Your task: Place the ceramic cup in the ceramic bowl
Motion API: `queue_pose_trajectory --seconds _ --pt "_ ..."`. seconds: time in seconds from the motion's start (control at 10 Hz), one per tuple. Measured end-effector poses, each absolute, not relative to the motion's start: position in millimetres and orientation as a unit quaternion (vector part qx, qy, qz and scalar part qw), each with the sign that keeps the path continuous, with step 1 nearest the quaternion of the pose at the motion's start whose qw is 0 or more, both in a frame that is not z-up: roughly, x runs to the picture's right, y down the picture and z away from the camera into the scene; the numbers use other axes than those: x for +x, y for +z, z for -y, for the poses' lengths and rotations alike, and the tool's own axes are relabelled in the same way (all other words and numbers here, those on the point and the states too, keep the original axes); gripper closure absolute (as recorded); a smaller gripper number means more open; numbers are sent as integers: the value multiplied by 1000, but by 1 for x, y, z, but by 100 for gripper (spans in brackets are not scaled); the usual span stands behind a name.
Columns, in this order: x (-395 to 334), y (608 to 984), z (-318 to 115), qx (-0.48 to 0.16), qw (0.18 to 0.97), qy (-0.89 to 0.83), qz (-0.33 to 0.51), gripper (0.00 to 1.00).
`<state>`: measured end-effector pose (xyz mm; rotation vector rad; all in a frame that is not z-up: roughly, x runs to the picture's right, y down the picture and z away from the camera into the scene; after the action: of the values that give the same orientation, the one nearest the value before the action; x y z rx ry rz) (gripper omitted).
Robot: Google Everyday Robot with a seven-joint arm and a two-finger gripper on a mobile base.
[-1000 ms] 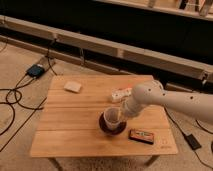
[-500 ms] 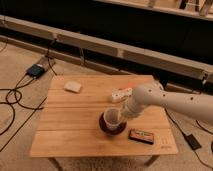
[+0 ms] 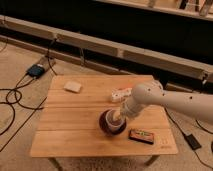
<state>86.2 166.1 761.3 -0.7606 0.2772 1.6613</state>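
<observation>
The dark purple-maroon ceramic bowl (image 3: 107,126) sits on the wooden table (image 3: 65,125), right of centre near the front. The cream ceramic cup (image 3: 114,118) is inside the bowl's rim. My gripper (image 3: 118,116) at the end of the white arm (image 3: 165,97) reaches in from the right and is at the cup, over the bowl. The arm's end covers most of the cup's right side.
A flat white block (image 3: 72,86) lies at the table's back left. A white and red packet (image 3: 120,93) lies behind the bowl. A dark rectangular box (image 3: 141,135) lies just right of the bowl. Cables (image 3: 12,100) and a small device (image 3: 36,70) lie on the floor, left.
</observation>
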Motion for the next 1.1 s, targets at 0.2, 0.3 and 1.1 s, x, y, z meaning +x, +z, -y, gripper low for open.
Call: queue_pose_trajectory --seconds 0.2,0.3,1.1 --pt "85 759 -160 -326 606 716 -116 20" --pt "84 755 -155 -324 611 714 -113 20" --pt "96 701 -110 -307 658 677 -121 20"
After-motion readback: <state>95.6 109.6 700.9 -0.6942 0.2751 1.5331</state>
